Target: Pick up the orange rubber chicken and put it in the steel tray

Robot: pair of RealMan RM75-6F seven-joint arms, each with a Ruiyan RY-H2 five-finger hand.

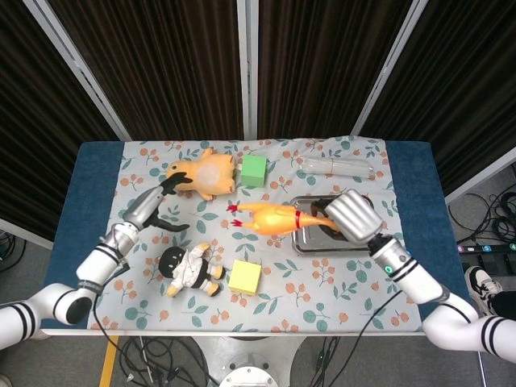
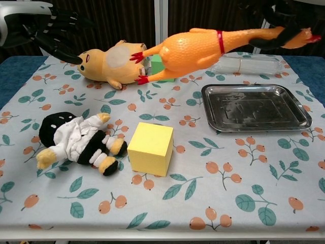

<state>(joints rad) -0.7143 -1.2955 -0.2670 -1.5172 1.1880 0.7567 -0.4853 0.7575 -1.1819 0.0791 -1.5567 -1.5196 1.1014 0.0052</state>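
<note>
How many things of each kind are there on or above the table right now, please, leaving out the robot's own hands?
Soft toys: 2, the orange plush and the black-and-white doll
Blocks: 2, green block and yellow block
Rubber chicken: 1, held up
Steel tray: 1
Clear plastic bottle: 1
Total: 7

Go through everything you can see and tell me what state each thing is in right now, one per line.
Orange rubber chicken: held in the air, roughly level.
Right hand: grips the chicken's neck end, over the tray.
Left hand: fingers spread, holds nothing.
Steel tray: empty, flat on the table.
Yellow block: resting on the table.
Green block: resting on the table.
Black and white doll: lying down.
Yellow plush: lying down.
</note>
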